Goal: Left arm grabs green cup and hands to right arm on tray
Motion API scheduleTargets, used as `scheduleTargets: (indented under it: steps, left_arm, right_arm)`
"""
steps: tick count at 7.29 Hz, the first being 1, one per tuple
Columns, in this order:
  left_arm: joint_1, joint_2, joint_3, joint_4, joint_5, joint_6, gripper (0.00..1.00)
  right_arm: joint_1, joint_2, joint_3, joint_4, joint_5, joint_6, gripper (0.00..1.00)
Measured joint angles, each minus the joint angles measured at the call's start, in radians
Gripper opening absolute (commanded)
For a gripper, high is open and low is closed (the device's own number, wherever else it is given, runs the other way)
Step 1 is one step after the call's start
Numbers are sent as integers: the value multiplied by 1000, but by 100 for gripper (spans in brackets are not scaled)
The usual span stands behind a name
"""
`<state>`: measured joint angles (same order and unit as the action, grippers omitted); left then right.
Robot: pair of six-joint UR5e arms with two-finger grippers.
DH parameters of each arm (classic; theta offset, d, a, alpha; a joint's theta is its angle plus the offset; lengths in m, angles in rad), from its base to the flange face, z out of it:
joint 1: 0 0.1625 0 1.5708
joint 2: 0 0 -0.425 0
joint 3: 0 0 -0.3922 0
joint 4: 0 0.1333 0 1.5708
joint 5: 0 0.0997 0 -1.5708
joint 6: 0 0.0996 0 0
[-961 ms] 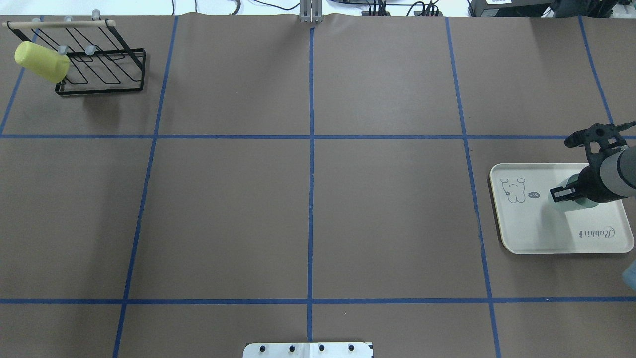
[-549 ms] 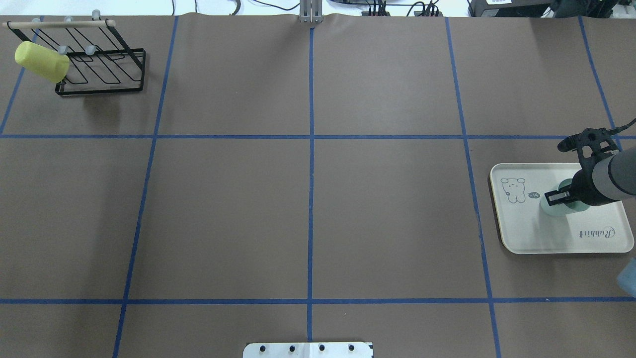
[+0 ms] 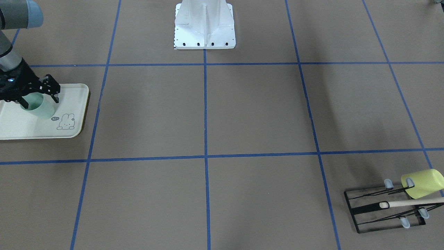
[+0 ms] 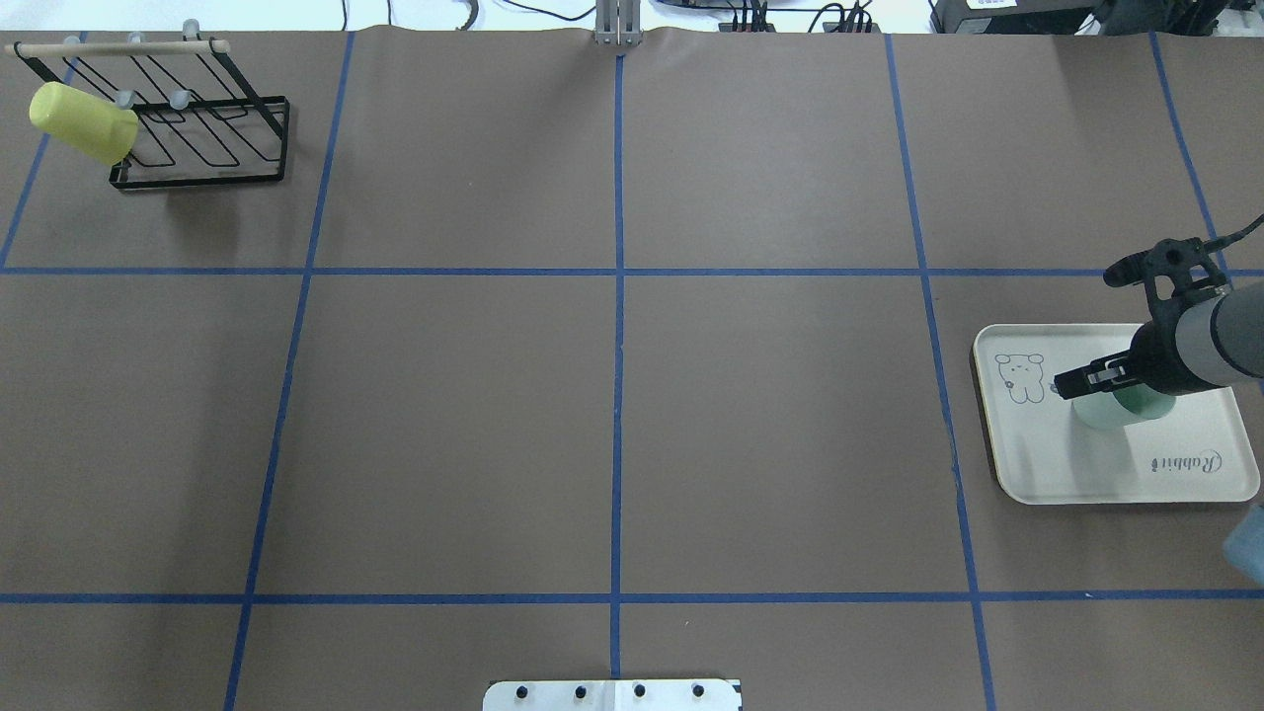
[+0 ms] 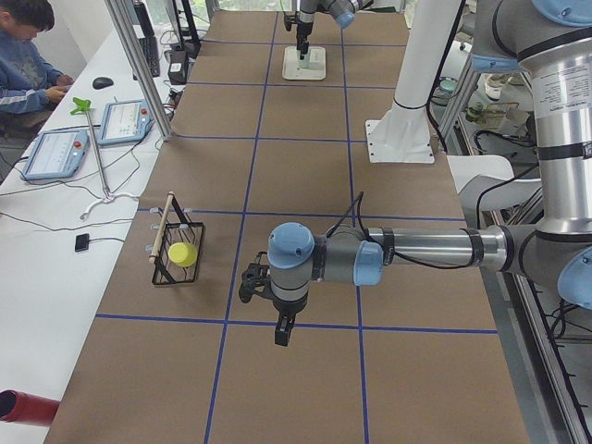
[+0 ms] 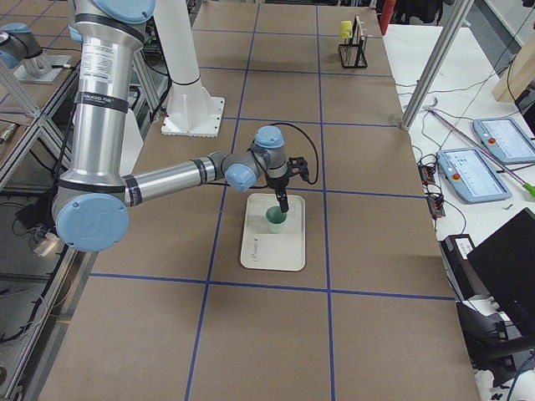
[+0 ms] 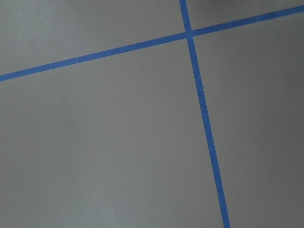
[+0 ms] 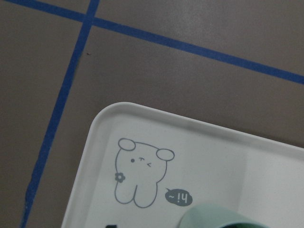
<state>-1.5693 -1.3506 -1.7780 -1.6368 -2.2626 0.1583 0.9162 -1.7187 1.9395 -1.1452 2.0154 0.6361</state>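
The green cup (image 3: 39,108) stands upright on the cream tray (image 3: 71,100), beside the bunny drawing. My right gripper (image 3: 38,96) is over the cup's rim with its fingers spread wide on either side of it, open. In the overhead view the cup (image 4: 1111,411) sits mid-tray (image 4: 1047,459) under the right gripper (image 4: 1106,387). The right wrist view shows the cup's rim (image 8: 213,217) and the tray (image 8: 104,142). My left gripper (image 5: 282,326) hangs over bare table, showing only in the exterior left view, so I cannot tell its state.
A yellow-green cup (image 4: 81,121) hangs on a black wire rack (image 4: 212,148) at the far left corner. The robot's white base (image 3: 204,26) stands at the table's near middle edge. Blue tape lines grid the brown table.
The right gripper's fingers have spread apart off the green cup. The cup now stands on the tray and the wrist has shifted slightly left.
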Motion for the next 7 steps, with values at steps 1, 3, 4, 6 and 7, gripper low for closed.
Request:
scheduleTargets:
  steps: [1,3,4,6,7]
  left_arm:
    - [0,1,0,0,0,1,100]
    - [0,2,0,0,-1,2,100]
    - [0,3,0,1,-2,2,100]
    - [0,4,1,3,-5,3,100]
    - [0,5,1,11,-21,2,100]
  right_arm:
    - [56,2,15,-51,26,-78,100]
    - [196,10,28,-189,90,-315,100]
    - [272,13,22,-254,118,-447,100]
    - [422,10,-15,-348,169,-678,100]
    - [485,5,-59,-362,194,-750,100]
